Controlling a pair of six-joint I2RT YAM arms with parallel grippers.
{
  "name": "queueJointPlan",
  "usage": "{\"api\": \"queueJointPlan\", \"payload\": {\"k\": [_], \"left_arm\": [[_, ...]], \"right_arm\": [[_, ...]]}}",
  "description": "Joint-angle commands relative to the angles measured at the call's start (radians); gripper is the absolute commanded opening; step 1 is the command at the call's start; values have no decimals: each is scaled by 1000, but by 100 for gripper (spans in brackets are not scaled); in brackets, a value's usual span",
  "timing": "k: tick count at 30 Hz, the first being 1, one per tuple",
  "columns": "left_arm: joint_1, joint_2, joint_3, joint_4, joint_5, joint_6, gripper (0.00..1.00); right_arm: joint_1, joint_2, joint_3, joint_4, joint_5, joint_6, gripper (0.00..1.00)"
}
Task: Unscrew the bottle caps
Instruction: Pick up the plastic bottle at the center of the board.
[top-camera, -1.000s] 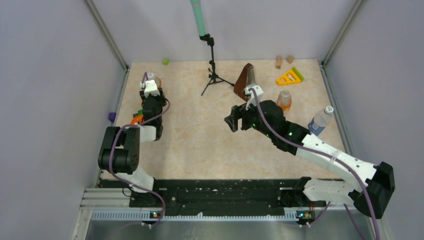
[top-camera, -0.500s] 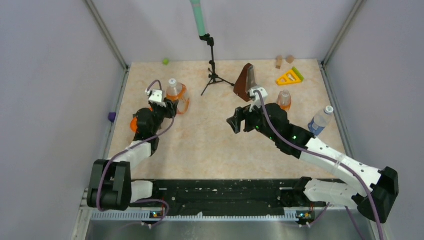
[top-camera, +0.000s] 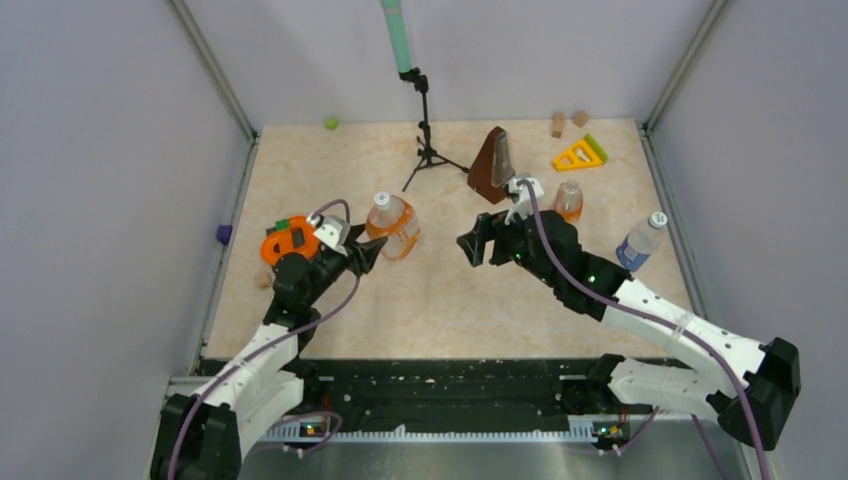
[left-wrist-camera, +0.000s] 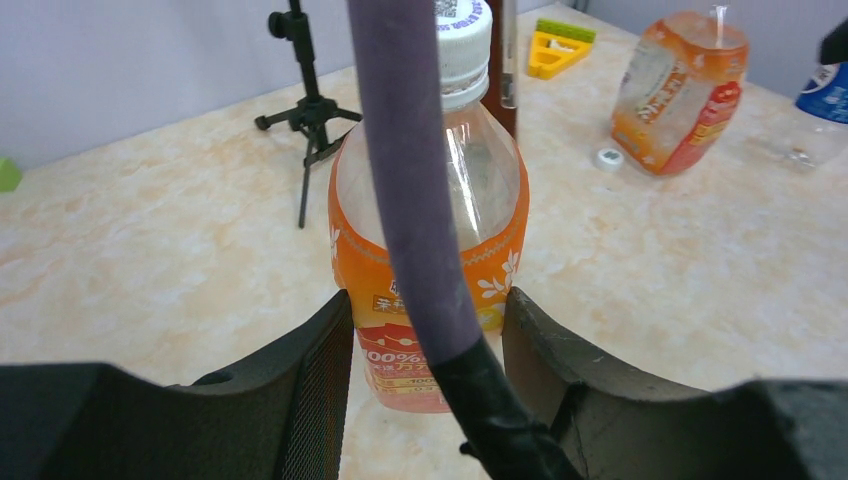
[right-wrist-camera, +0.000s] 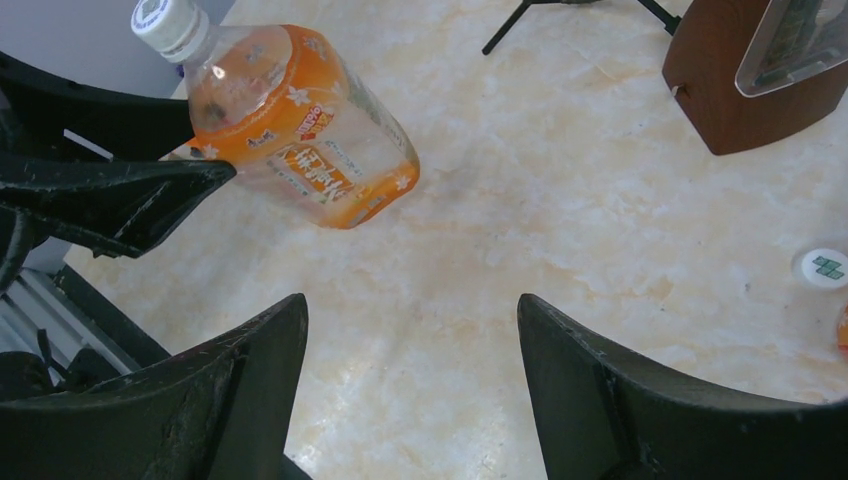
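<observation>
Table, tan top, with both arms reaching in from the near edge. Metronome stands at the back, just behind the right wrist.

Squat bottle is left of centre, tilted, with an orange label. The left gripper is clamped on its upper body, one finger on each side of the label. The base is off the table.

Right gripper has its jaws wide apart and empty. It faces the squat bottle but is well apart from it.

Slim bottle stands near the metronome and looks uncapped. Blue bottle is at the right edge, upright.

Squat cap is on. Blue cap is on. A loose cap lies on the table just beside the slim bottle.

Risks:
- The hold is high on a soft body, so twisting the cap may spin the bottle in the fingers or squash it.
- The cap is small against the wide jaws, so the right gripper could miss it or shove the neck sideways.
- The right forearm is near the open slim bottle, and a sweep could tip it.
</observation>
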Motion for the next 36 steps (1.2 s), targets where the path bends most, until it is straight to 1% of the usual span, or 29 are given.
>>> {"api": "queueJointPlan", "payload": {"k": [1, 6, 8, 13, 16, 20, 24, 27, 29, 31, 33, 36], "left_arm": [[-9, -61, -24, -18, 105, -27, 12], [-11, -95, -27, -58, 186, -39, 12], [-11, -111, -28, -73, 195, -31, 12], [-11, -113, 9, -149, 259, -13, 12], [-11, -103, 33, -175, 308, -14, 12], [-10, -76, 68, -204, 414, -23, 12], [-11, -51, 95, -195, 539, -66, 13], [-15, -41, 108, -172, 608, -100, 13], [-26, -31, 124, -190, 639, -100, 13], [-45, -7, 147, -224, 652, -91, 13], [-72, 23, 194, -289, 667, -63, 13], [-110, 57, 244, -395, 679, -2, 13]], "right_arm": [[13, 3, -3, 53, -7, 58, 75], [13, 10, 2, 44, -37, 106, 73], [13, 6, 9, 30, -38, 118, 73], [12, -12, 14, 51, -73, 115, 73], [13, -7, 31, 54, -120, 81, 73], [12, -23, 43, 41, -128, 19, 72], [12, -67, 47, -6, -133, -39, 72], [12, -110, 30, -20, -151, -68, 72], [14, -134, 14, -15, -189, -84, 72], [13, -149, 0, 5, -265, -98, 72], [12, -152, -6, 28, -342, -108, 72], [12, -138, 7, 36, -409, -159, 72]]}}
